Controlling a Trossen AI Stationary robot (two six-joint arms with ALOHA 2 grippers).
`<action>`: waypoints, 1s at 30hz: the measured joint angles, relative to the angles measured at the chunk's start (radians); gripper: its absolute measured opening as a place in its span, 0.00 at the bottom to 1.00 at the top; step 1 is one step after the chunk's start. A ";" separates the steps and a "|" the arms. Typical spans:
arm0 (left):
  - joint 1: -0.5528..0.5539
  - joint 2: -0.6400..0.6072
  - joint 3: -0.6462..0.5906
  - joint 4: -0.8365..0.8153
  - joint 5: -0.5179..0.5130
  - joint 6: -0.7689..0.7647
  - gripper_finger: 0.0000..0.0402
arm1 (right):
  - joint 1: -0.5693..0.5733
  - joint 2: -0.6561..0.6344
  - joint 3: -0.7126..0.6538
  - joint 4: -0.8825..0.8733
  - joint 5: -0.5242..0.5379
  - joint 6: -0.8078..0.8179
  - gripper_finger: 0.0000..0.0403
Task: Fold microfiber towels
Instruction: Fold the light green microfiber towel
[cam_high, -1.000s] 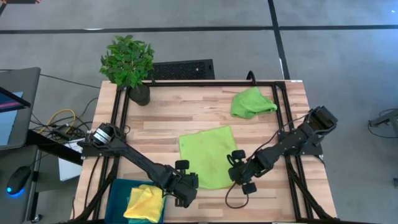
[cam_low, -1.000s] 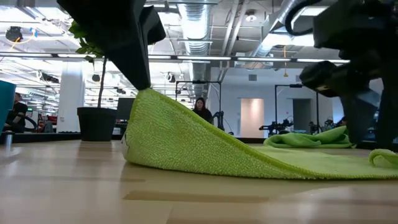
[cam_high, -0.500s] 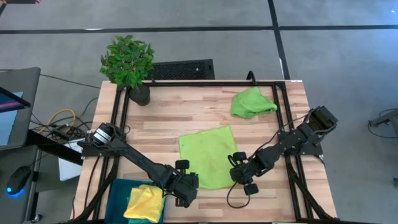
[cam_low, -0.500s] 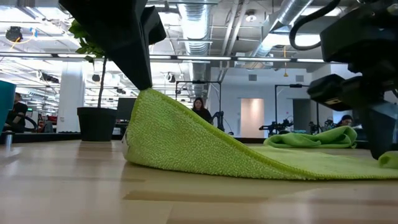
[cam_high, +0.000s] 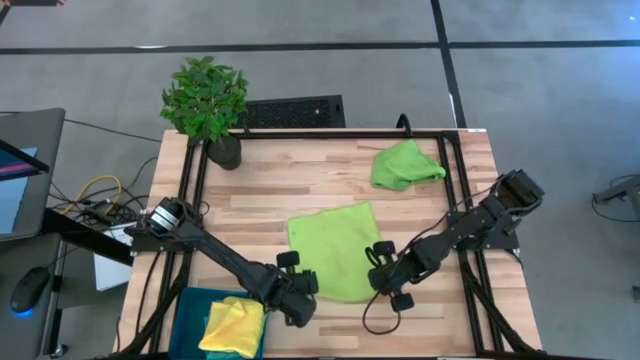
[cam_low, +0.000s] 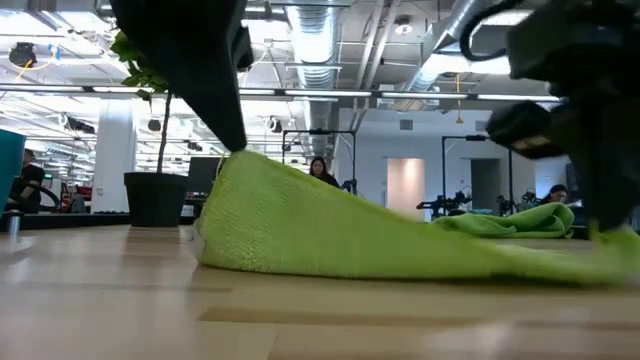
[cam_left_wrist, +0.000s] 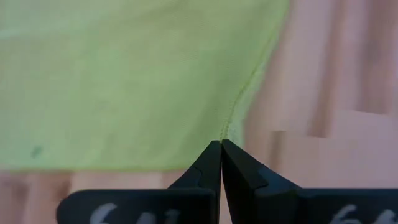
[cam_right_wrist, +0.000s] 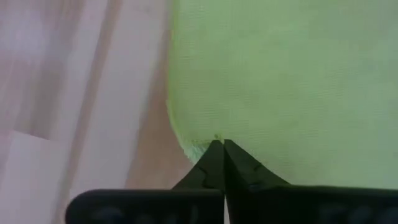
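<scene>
A lime green towel (cam_high: 335, 250) lies spread on the wooden table (cam_high: 280, 190), near its middle. The left gripper (cam_high: 303, 292) pinches the towel's near left corner, fingers pressed fully together on the hem, as the left wrist view shows (cam_left_wrist: 221, 163). In the low view that corner is lifted off the wood, so the cloth (cam_low: 330, 235) slopes down from it toward the right. The right gripper (cam_high: 381, 284) is at the near right corner, its fingers also closed tight on the cloth's edge (cam_right_wrist: 219, 158).

A 2nd lime green towel (cam_high: 405, 165) sits crumpled at the far right of the table, well apart from both arms; in the low view it shows as a low heap (cam_low: 510, 222) behind the spread cloth. At the near left corner a yellow towel (cam_high: 235, 325) lies folded on a teal towel (cam_high: 192, 305), just beside the left gripper.

A potted plant (cam_high: 207, 105) stands at the far left corner of the table. Beyond the far edge a dark keyboard (cam_high: 295, 111) rests on the floor side. In the low view, a person (cam_low: 320, 172) shows far off in the room behind the table.
</scene>
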 joint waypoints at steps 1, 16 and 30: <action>0.003 0.000 0.000 -0.019 -0.013 -0.016 0.00 | -0.002 0.000 0.016 -0.035 0.021 -0.015 0.02; 0.092 0.000 -0.006 -0.278 -0.207 -0.260 0.00 | -0.243 0.001 0.142 -0.234 0.385 -0.153 0.01; 0.253 0.001 -0.123 -0.302 -0.250 -0.301 0.00 | -0.411 0.006 0.142 -0.223 0.478 -0.203 0.02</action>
